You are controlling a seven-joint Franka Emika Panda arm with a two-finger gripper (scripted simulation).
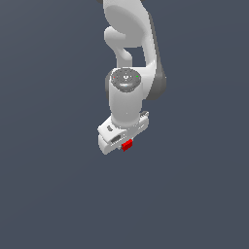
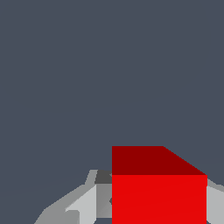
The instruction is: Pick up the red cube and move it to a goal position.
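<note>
The red cube (image 1: 127, 145) is small and plain. It shows just under the white gripper (image 1: 125, 144) in the exterior view, mostly hidden by the hand. In the wrist view the red cube (image 2: 158, 192) fills the space between the two grey fingers (image 2: 87, 203), which press on its sides. The gripper is shut on the cube. The white arm hangs down from above in the exterior view, with the hand tilted.
A plain dark grey-blue surface (image 1: 48, 194) fills both views. No other object shows.
</note>
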